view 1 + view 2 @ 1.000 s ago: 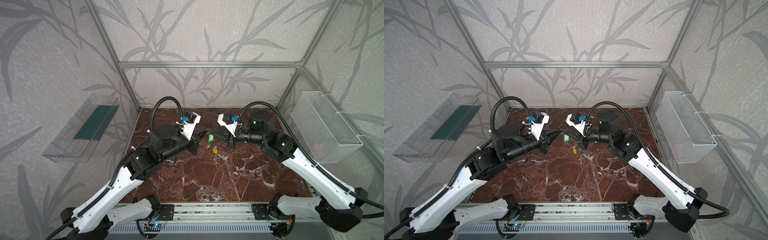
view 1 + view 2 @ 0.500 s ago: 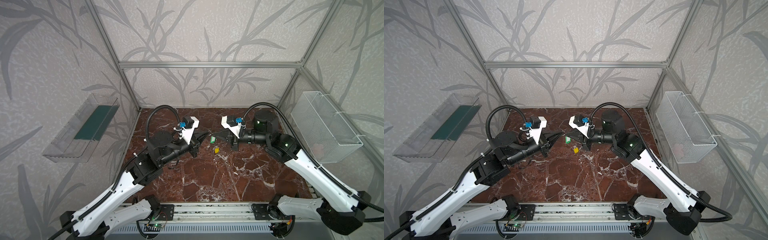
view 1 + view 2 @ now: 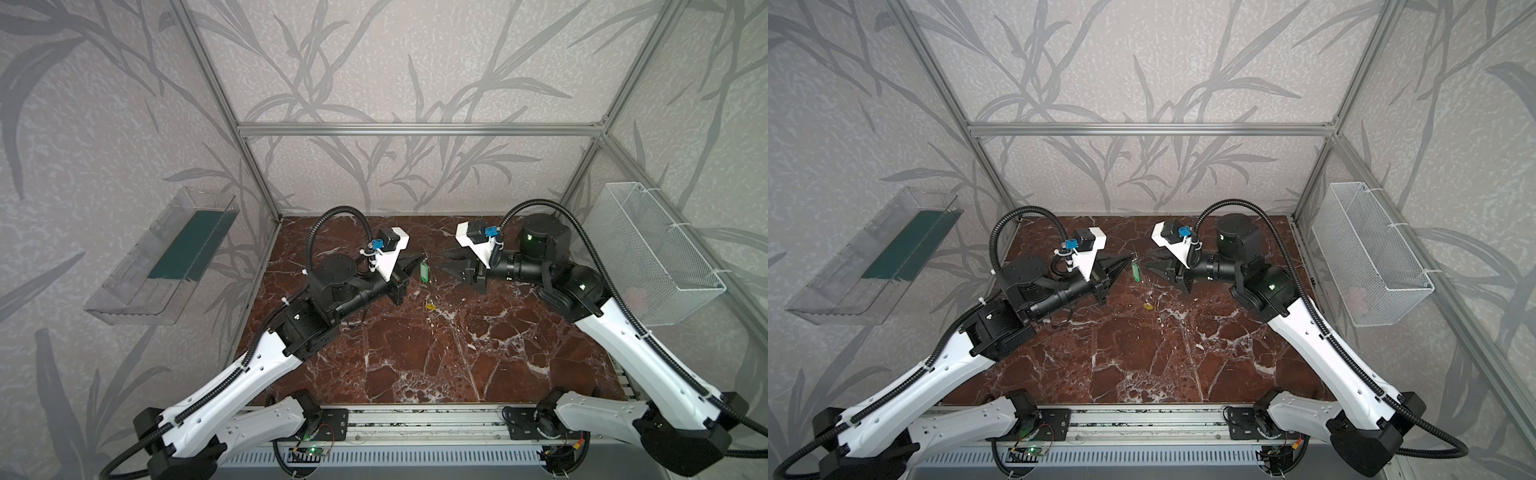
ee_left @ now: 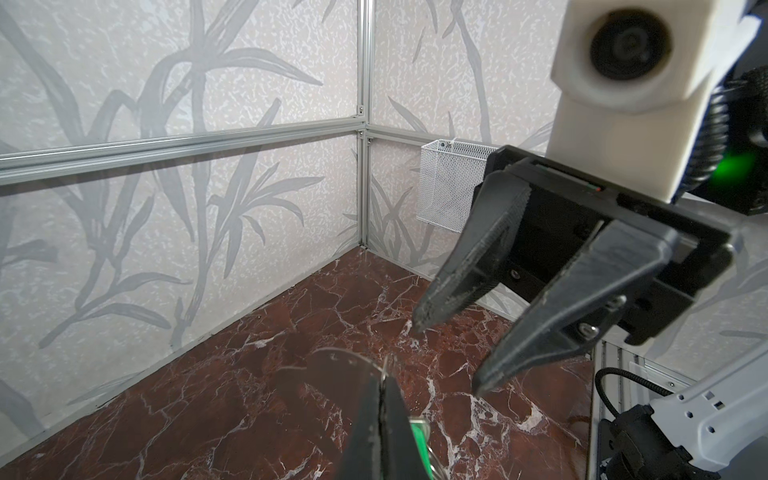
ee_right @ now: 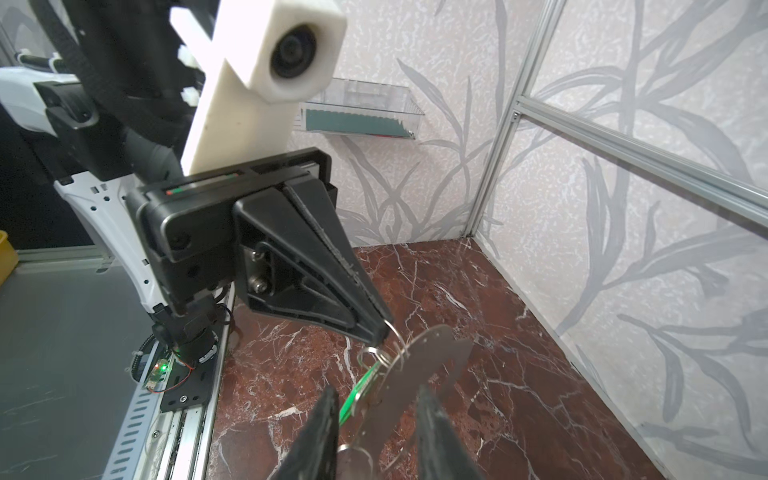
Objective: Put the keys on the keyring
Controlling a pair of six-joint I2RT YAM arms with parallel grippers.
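The dark red marble table (image 3: 415,365) fills the floor in both top views. My two arms reach over its far half, and their tips face each other. My left gripper (image 3: 414,262) has its jaws pressed fully together. My right gripper (image 3: 443,260) stands partly open and holds nothing; it is near the left one but apart from it.

The keyring (image 5: 415,374), a flat grey metal plate with an oval cutout, shows well only in the right wrist view. There it hangs in the air, tilted, under the tip of my left gripper. That view frames the plate between my two right fingers (image 5: 324,436), and I see no touch. In the top views the plate is too thin to make out. In the left wrist view it is only a dark blur past my closed fingers (image 4: 374,428).

The green tag (image 3: 424,274) hangs just below my left tip in both top views, and this tells me where the green-tagged key (image 5: 355,453) is: it hangs with the plate, off the table. The yellow tag (image 3: 430,306) hangs in the air above the marble, lower than both grippers and apart from them. Only the top views show it, and I cannot see its key.

The smallest thing is the thin wire ring (image 5: 395,328). My left jaws are closed on it, and the plate hangs from it.
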